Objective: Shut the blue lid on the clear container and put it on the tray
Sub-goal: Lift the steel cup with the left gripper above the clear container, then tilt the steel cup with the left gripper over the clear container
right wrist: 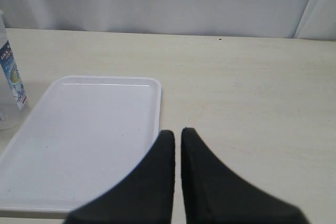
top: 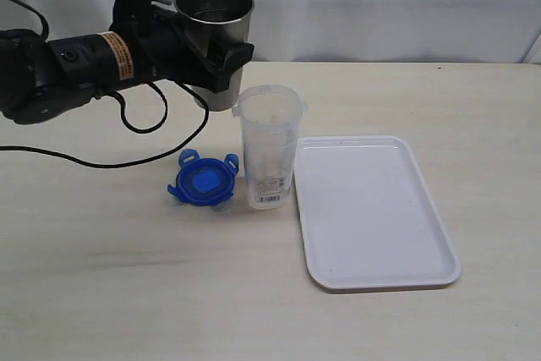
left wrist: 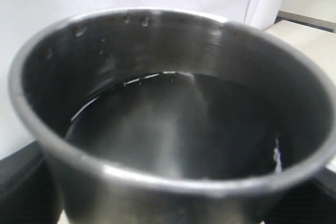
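The clear container (top: 269, 148) stands upright and uncovered on the table, touching the left edge of the white tray (top: 372, 213). The blue lid (top: 203, 182) lies flat on the table just left of the container. Behind them, my left gripper (top: 218, 61) is shut on a steel tumbler (top: 215, 19), held upright; in the left wrist view the tumbler (left wrist: 173, 129) fills the frame and holds liquid. My right gripper (right wrist: 177, 132) is shut and empty, hovering clear of the tray (right wrist: 84, 129). The container (right wrist: 6, 77) shows at that view's edge.
A black cable (top: 127, 154) from the left arm trails over the table at the left. A white curtain (top: 380, 6) hangs behind the table. The tumbler is held up off the table.
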Motion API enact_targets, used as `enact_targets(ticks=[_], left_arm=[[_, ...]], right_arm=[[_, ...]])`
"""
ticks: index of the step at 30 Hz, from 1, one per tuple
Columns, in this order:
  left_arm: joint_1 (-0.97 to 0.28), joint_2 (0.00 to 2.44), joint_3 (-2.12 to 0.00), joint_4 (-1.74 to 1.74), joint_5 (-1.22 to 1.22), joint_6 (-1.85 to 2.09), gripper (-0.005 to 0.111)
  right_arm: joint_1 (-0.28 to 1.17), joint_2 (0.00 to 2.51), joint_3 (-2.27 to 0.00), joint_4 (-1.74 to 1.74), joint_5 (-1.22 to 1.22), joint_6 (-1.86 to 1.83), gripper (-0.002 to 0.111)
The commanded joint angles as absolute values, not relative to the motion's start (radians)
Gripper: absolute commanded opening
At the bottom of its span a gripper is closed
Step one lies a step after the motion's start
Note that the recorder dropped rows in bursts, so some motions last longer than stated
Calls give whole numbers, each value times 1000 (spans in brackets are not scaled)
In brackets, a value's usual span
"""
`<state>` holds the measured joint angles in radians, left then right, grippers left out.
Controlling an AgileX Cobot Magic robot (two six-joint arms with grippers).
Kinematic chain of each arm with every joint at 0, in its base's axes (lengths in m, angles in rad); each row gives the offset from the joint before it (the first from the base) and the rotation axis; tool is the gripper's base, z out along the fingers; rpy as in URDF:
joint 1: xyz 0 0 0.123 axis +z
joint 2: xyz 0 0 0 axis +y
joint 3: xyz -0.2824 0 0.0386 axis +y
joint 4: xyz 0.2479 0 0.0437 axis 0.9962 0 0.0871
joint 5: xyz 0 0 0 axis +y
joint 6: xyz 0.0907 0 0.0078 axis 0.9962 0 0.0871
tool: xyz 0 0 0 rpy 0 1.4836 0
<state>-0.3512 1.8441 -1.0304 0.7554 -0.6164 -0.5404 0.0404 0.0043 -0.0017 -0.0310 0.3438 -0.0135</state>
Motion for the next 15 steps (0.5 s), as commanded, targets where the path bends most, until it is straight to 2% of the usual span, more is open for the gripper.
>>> enact_targets(ticks=[1,15], left_arm=[[-360,1822,-1050,723,-681,-517,0],[-361,1822,-1050,837,-687,-436,0]], right_arm=[[36,0,0,-30,344,-12,5],[36,0,0,-30,344,-12,5]])
